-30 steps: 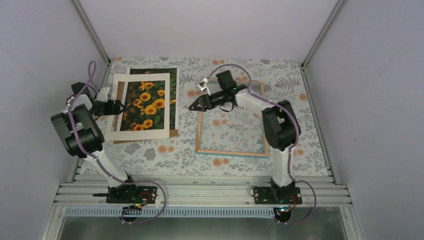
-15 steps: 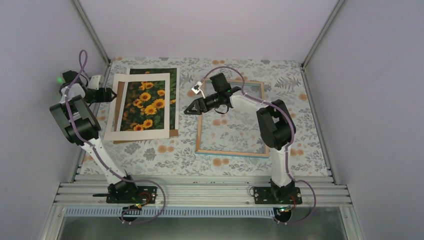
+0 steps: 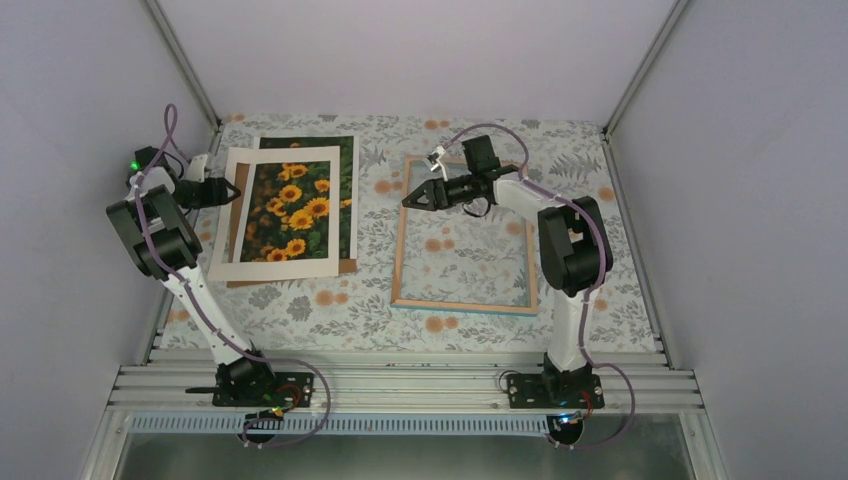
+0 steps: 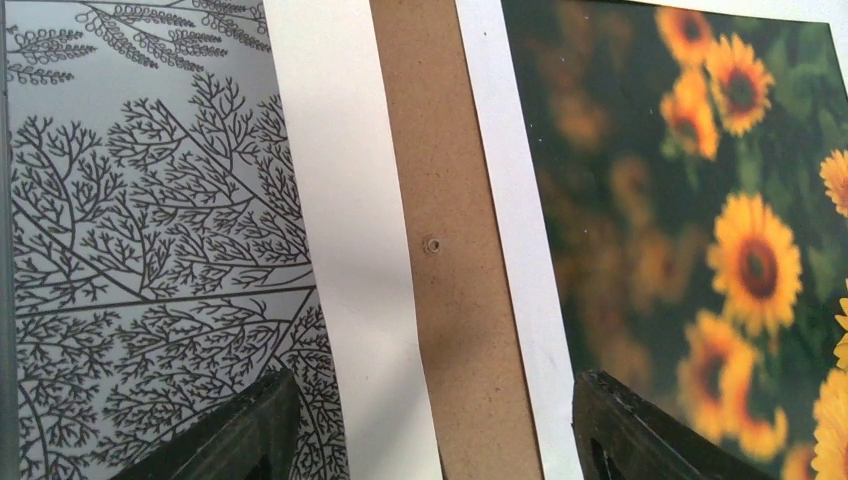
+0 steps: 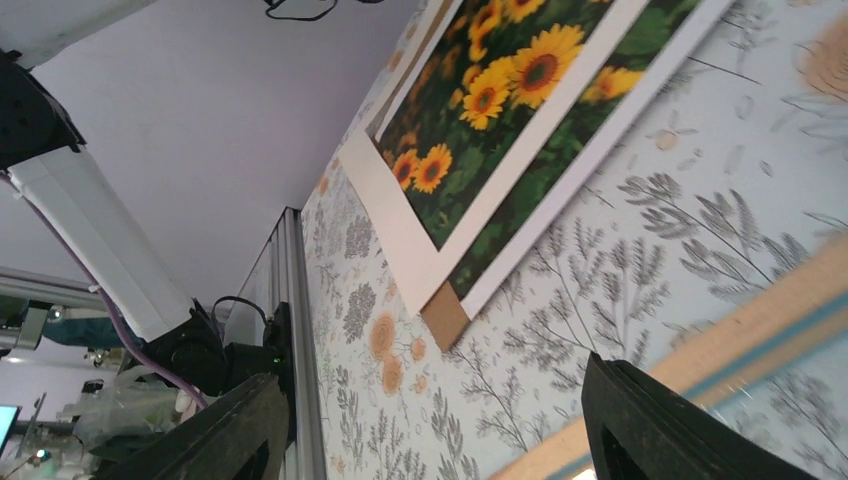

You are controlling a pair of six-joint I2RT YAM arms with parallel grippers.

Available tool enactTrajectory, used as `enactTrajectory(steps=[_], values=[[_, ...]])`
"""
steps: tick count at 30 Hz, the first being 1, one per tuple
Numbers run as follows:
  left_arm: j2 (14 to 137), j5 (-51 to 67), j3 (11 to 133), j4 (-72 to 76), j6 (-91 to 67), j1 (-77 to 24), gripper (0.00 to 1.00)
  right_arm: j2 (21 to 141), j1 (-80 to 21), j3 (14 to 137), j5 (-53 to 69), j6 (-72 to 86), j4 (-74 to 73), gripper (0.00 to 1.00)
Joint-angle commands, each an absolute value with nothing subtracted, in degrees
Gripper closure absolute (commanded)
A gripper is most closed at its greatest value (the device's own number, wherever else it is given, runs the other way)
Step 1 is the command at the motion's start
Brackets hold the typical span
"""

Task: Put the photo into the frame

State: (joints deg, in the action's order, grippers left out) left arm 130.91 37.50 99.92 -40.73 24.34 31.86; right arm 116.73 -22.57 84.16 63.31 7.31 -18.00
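On the table (image 3: 330,310), top view: we note the photo (image 3: 293,208) lying face up at far left, under a white border sheet (image 3: 272,266) and over a brown backing board (image 3: 347,266). The frame (image 3: 398,262) lies flat to its right, apart from the stack, pale wood up, with the floral table showing through its opening.

We place the left hand (image 3: 232,190) at the stack's left edge, near the far corner. The top view does not resolve its jaws. The left wrist view does: its fingers (image 4: 235,435) stand wide apart with nothing gripped. Ahead of them a brown strip runs between two white strips, sunflowers to the right. We cannot tell whether it touches the sheet.

The right hand (image 3: 410,199) hovers over the frame's far left corner, pointing toward the photo. Only the right wrist view shows its fingers (image 5: 665,430), which are spread and empty. Below them is a frame rail with a teal edge, and the stack's near right corner lies well ahead.

The photo lies just beside the left hand, and across bare table from the right hand.
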Motion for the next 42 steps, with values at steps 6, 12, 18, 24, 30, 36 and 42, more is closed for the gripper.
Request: enactTrajectory(steps=[6,12,18,24,30,36,42], values=[[132.75,40.79,101.62,-40.91,23.56,31.87,0.45,113.90,-20.15,80.43,66.25,8.42,-15.78,0.29],[134.56,43.09,103.53,-41.79,23.64,31.88,0.65,113.46,-18.33,80.31,66.45,9.18,-15.51,0.30],[134.84,44.58,103.82,-42.90,25.51,31.18,0.81,112.79,-17.02,80.08,65.06,8.55,-15.78,0.32],[129.16,44.61,101.01,-41.03,25.61,30.81,0.97,112.29,-16.37,80.28,64.89,8.58,-16.02,0.33],[118.29,44.50,98.61,-41.55,24.79,29.45,0.98,110.50,-15.03,79.97,64.66,8.81,-16.01,0.33],[108.45,44.79,98.12,-43.15,20.45,25.91,0.98,106.90,-11.96,78.62,64.15,8.64,-15.97,0.34],[100.71,45.06,101.41,-43.39,13.00,19.18,0.98,103.66,-6.85,77.53,63.62,8.04,-17.64,0.33]])
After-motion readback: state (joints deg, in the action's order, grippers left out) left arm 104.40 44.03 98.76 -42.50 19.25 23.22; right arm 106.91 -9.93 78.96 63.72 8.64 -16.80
